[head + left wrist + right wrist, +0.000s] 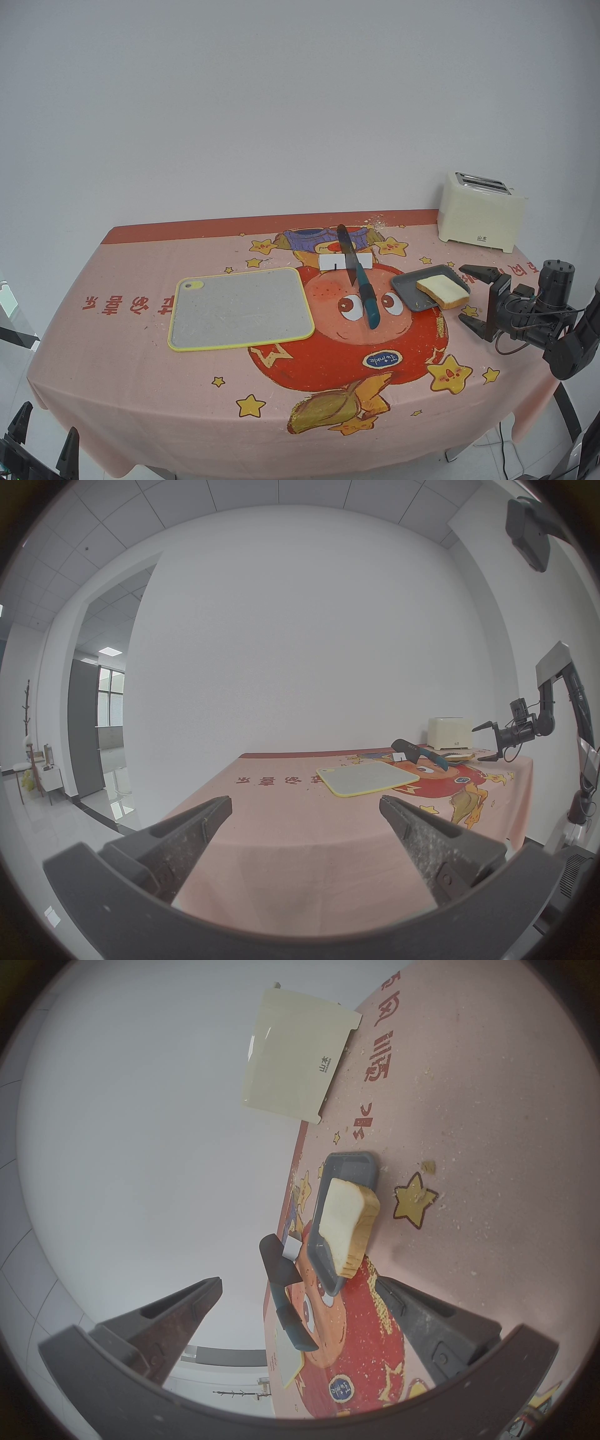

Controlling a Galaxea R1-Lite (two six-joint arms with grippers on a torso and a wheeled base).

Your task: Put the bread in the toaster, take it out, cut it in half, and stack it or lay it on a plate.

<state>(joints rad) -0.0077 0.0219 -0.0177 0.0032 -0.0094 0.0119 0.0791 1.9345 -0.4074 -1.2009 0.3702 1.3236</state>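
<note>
plain white wall [250, 94], tiled ceiling [250, 492], glossy floor [109, 802]

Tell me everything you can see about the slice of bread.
The bread is one thick, roughly square slice, pale on its top face with a golden-brown crust round the sides, whole and uncut. It lies flat on the dark grey plate, at the plate's right end, with one edge hanging over the rim toward the right end effector. That end effector is open, beside the slice and apart from it. Only the plate touches the bread.
</note>
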